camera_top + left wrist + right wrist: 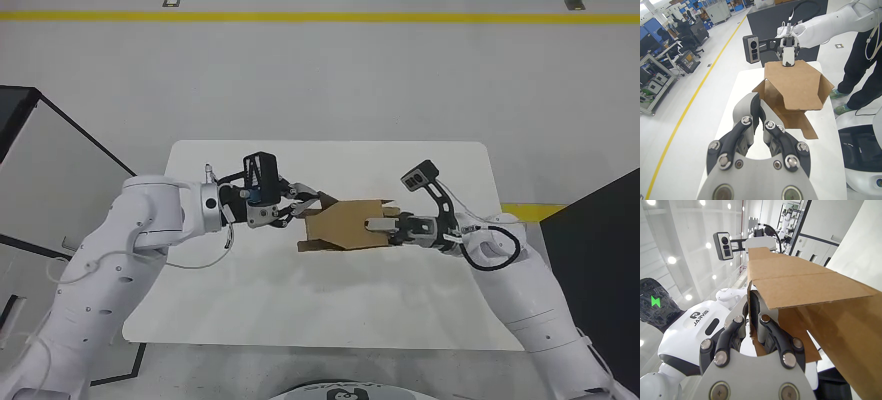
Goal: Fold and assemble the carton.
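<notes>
A brown cardboard carton (345, 225) is held a little above the white table (330, 300), partly opened, with loose flaps at both ends. My right gripper (378, 226) is shut on the edge of one carton wall; the right wrist view shows cardboard (800, 285) pinched between its fingers (753, 308). From the left wrist view the same gripper (788, 64) clamps the far edge of the carton (797, 85). My left gripper (758, 103) is at the opposite end with its fingers together, tips right at a side flap. No cardboard shows between them. In the top view it (308, 203) meets the carton's left flap.
Bare table surface lies in front of and behind the carton. A black-framed panel (30, 130) stands off the table's left side and a dark cabinet (600, 240) off its right. A yellow floor line (320, 16) runs beyond the table.
</notes>
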You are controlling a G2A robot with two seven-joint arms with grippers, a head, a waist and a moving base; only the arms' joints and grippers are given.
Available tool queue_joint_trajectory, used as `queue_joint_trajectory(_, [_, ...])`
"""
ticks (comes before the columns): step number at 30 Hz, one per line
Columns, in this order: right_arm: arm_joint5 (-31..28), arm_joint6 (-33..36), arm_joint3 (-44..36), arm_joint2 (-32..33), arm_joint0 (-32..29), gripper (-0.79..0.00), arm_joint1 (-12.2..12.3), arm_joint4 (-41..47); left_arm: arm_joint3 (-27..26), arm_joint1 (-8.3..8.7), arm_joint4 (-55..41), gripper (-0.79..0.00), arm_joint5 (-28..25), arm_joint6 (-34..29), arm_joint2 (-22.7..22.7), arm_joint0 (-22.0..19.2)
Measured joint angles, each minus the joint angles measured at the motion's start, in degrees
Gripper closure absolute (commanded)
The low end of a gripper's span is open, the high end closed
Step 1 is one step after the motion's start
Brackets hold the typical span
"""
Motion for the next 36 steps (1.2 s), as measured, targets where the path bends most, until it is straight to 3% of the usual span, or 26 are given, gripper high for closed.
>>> queue_joint_trajectory(15, [2.5,3.9,1.8,-1.3,1.8,0.0,0.1,-1.1,1.3,-0.48,0.4,0.0,0.4,0.0,2.0,-1.5])
queue_joint_trajectory(36, [0.6,-1.7,5.3,1.1,1.7,0.0,-0.3,6.2,3.4,-1.18,0.6,0.0,1.8,0.0,4.0,-3.6])
